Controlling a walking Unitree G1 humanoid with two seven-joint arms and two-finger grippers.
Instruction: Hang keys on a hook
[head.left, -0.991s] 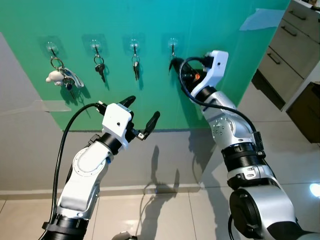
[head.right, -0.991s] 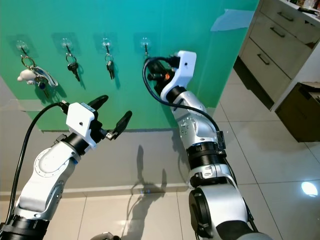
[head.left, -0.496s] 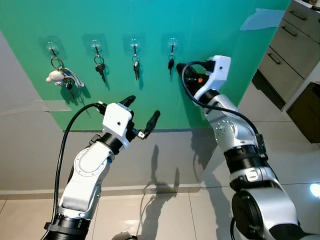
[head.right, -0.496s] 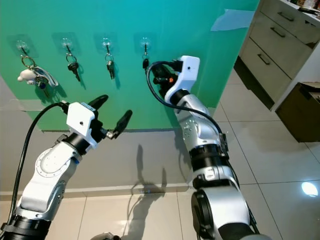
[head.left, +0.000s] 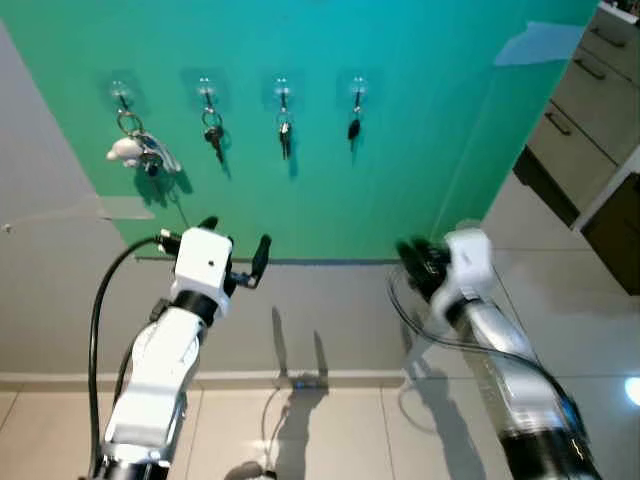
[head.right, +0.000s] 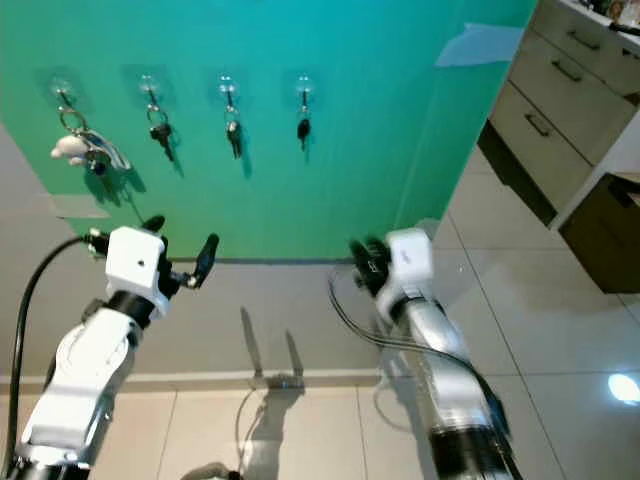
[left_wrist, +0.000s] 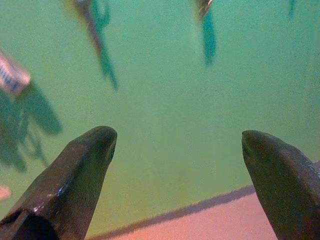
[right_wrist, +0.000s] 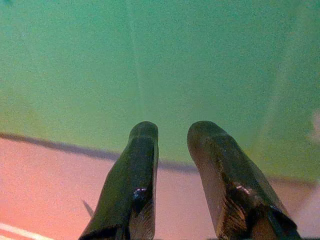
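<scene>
Four hooks on the green wall are filled. The left end effector (head.left: 236, 254) is held wide, empty. The keys (head.left: 354, 128) hang upright on the fourth hook (head.left: 358, 92), above the right end effector (right_wrist: 172, 137) (narrowed, empty, nearer).

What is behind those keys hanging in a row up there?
Behind the four hanging key sets, such as the rightmost dark key, is a flat green wall panel. Each hangs from a small clear stick-on hook. What lies behind the panel is covered.
</scene>
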